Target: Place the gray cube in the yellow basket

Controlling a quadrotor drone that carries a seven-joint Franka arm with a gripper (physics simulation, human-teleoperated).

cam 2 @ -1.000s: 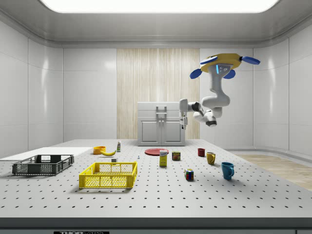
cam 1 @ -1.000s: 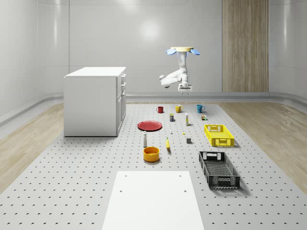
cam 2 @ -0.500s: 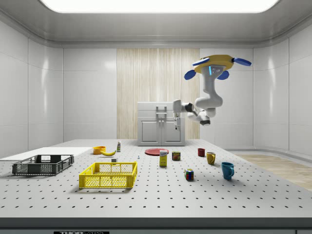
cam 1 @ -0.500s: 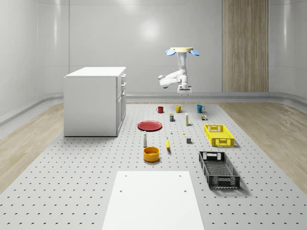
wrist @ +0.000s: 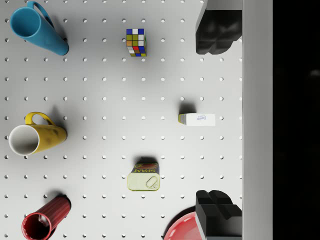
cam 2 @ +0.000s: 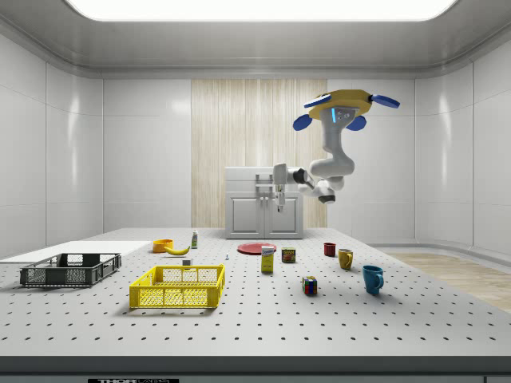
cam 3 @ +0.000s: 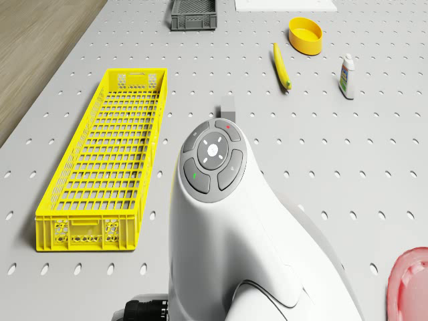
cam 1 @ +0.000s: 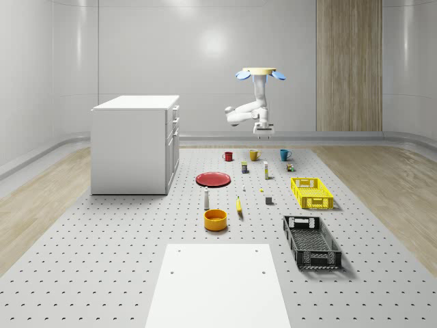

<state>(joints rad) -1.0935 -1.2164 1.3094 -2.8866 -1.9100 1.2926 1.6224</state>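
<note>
The small gray cube (cam 1: 269, 200) sits on the perforated table, just off the near end of the yellow basket (cam 1: 312, 193) on the whole-scene view's left. The drone view has the gray cube (cam 3: 229, 105) peeking out past my arm, beside the yellow basket (cam 3: 107, 167). The drone (cam 1: 260, 73) hovers high over the far end of the table, above the mugs and cans. My gripper (cam 1: 263, 134) hangs below it, pointing down, far above the table. In the wrist view my gripper (wrist: 218, 120) is open and holds nothing.
Under the gripper stand a blue mug (wrist: 35, 27), a yellow mug (wrist: 35, 137), a red mug (wrist: 45, 222), a Rubik's cube (wrist: 136, 42), a spam can (wrist: 144, 177) and a white box (wrist: 197, 119). A white cabinet (cam 1: 135, 143), red plate (cam 1: 214, 179) and black basket (cam 1: 311, 240) are also on the table.
The drone and arm have drifted toward the side view's left, away from the right wall. The gripper stays high and open. Nothing on the table has moved.
</note>
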